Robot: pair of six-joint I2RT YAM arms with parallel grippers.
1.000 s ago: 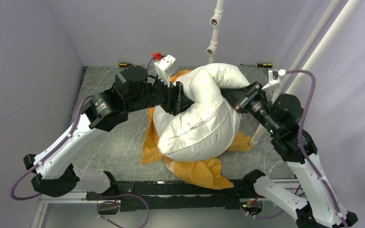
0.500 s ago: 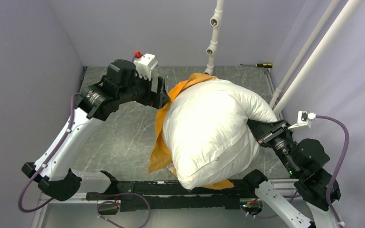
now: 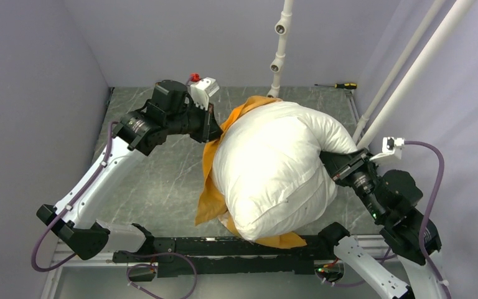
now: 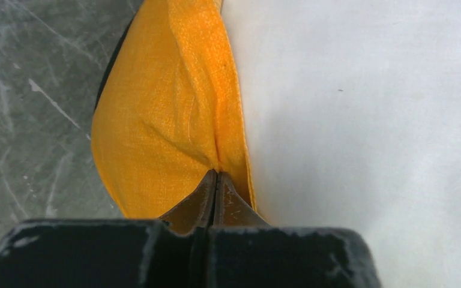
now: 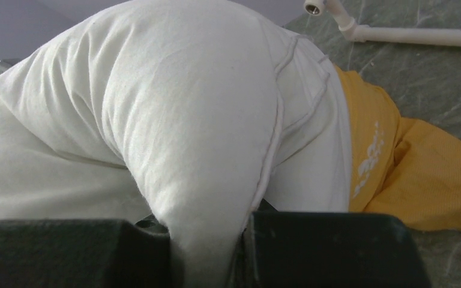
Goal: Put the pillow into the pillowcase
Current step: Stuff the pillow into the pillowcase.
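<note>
Grey marbled bench (image 3: 155, 187) fills the middle of the overhead view, with lilac walls around it. Up and left of centre, my left claw (image 4: 216, 175) is pinched fully together on a fold of the pillowcase (image 4: 162, 120), right at its orange hem, where the cloth puckers into the fingertips. That bite looks thin to me. Only a small tuck of fabric is caught, so a hard pull could let the hem slide out and the mouth fall shut.

In the centre, the pillow (image 3: 274, 168) stands bulging out of the pillowcase, its lower part already inside it. Orange shows only as a strip along its left edge and a scrap under its lower end. I cannot tell from these views how deep the pillow sits. I may have caught both layers together, and then nothing more would go in. The pillow's weight also pins the case to the bench, so a push could drag the whole heap along rather than feed it in.

At the right, my right claw (image 5: 207, 246) is clamped narrow on a bunched corner of the pillow, with stuffing squeezed between the fingers. The filling is soft, so that corner could creep free if I shove. Far right, a slanting white pipe (image 3: 409, 75) stands close beside my right arm, and a wide swing might strike it.
</note>
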